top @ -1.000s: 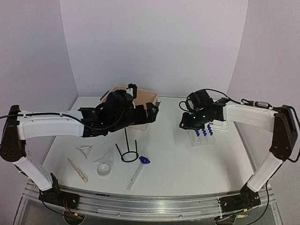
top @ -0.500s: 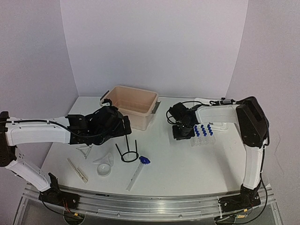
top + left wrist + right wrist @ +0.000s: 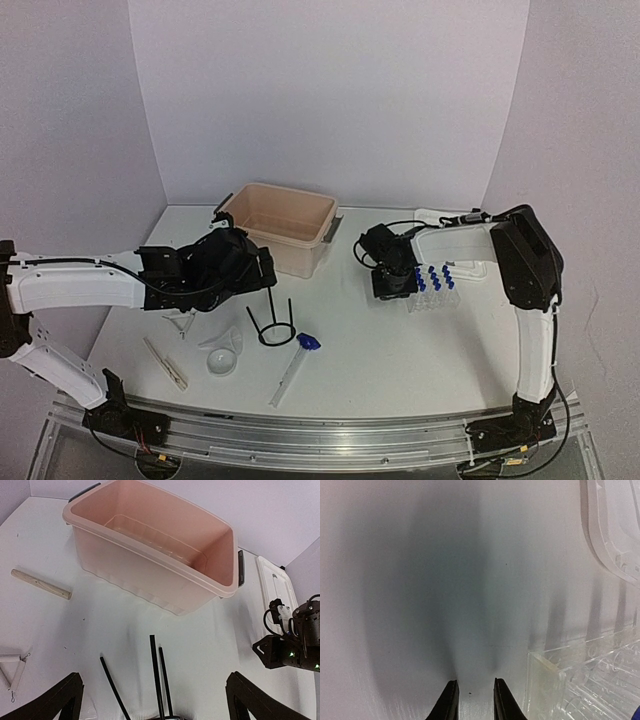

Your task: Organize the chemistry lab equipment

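The black wire ring stand (image 3: 272, 325) stands at table centre, and its rods (image 3: 156, 672) rise between the fingers of my left gripper (image 3: 155, 675), which is wide open just behind it (image 3: 262, 272). The clear tube rack (image 3: 432, 290) holds several blue-capped tubes (image 3: 435, 279). My right gripper (image 3: 393, 285) sits low at the rack's left side. Its jaws (image 3: 475, 681) are narrowly open with only bare table between them, and the rack's corner (image 3: 580, 680) is to their right. A clear funnel (image 3: 225, 352), a blue-based measuring cylinder and a wooden clamp (image 3: 166, 362) lie near the front.
The beige tub (image 3: 283, 225) stands empty at the back centre, just beyond my left gripper. A white lid (image 3: 455, 240) lies behind the rack. A small white triangle piece (image 3: 180, 320) and a short wooden stick (image 3: 40, 584) lie left of the ring stand.
My left arm drew back from the tub and came down behind the ring stand. My right arm folded in and dropped to the table left of the rack, its jaws narrowing.
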Motion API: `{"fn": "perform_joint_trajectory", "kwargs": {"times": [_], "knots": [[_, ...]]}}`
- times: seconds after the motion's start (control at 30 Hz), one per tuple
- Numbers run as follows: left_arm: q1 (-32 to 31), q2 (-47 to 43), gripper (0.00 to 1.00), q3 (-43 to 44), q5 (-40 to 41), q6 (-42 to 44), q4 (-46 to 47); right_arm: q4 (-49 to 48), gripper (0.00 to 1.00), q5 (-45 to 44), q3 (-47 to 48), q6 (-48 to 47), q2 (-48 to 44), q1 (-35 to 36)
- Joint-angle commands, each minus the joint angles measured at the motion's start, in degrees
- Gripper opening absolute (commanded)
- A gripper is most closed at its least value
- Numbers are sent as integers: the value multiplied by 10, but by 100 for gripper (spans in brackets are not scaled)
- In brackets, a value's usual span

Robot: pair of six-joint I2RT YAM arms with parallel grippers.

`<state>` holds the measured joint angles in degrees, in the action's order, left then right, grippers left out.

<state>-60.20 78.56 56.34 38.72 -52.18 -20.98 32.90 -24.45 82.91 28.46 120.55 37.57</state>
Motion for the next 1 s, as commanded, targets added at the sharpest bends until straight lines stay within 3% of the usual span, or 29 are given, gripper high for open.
{"fn": "perform_joint_trajectory", "kwargs": {"times": [0.0,0.97], "knots": [[2,-13,99,-5,6,-4,11,9,22,-26,4,16,-1,-14],[4,0,100,-1,10,-3,22,9,21,-58,-80,35,-65,-104]]}}
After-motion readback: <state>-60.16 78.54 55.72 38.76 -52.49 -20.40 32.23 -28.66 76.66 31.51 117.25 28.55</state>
